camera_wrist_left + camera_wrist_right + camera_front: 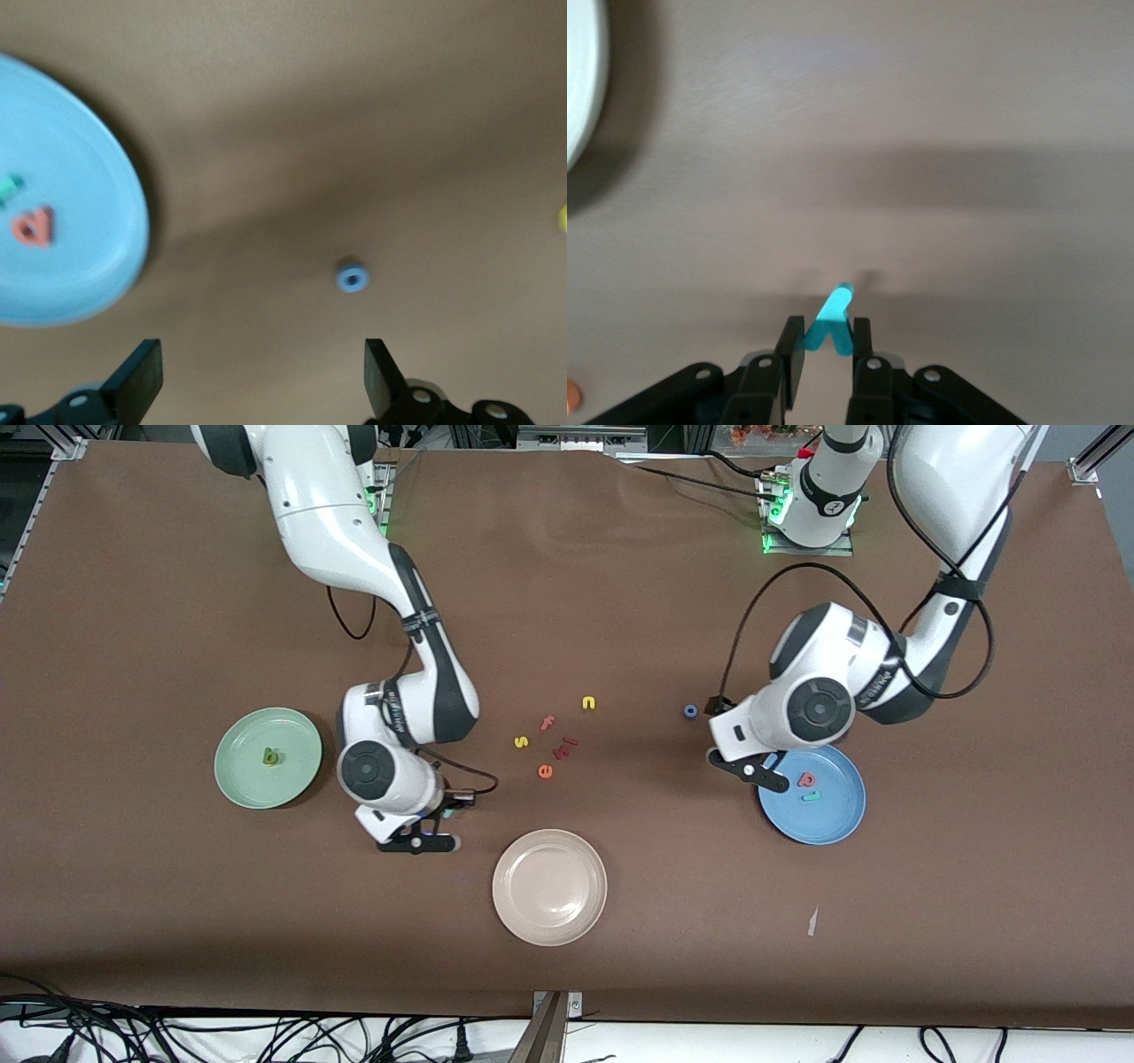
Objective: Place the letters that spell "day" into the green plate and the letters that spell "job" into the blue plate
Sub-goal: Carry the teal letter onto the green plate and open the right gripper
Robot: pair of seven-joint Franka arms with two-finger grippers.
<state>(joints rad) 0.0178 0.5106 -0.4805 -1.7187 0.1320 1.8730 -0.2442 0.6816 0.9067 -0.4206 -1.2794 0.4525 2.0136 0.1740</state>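
My right gripper [425, 841] [826, 341] is shut on the teal "y" [833, 320], low over bare table between the green plate [239, 779] and the beige plate. A small greenish letter [270, 758] lies in the green plate. My left gripper [749, 771] [264, 376] hangs open and holds nothing, over the rim of the blue plate [828, 824] [80, 266]. In that plate lie the red "b" [806, 779] [34, 227] and the teal "j" [811, 795] [9, 188]. The blue "o" [690, 711] [353, 278] rests on the table beside the left gripper, toward the bases.
A beige plate [549, 921] [580, 80] stands near the front camera at mid-table. Loose letters lie in the middle: yellow "n" [588, 703], pink "f" [547, 723], yellow "s" [521, 741], a red piece [567, 746], orange "e" [545, 771].
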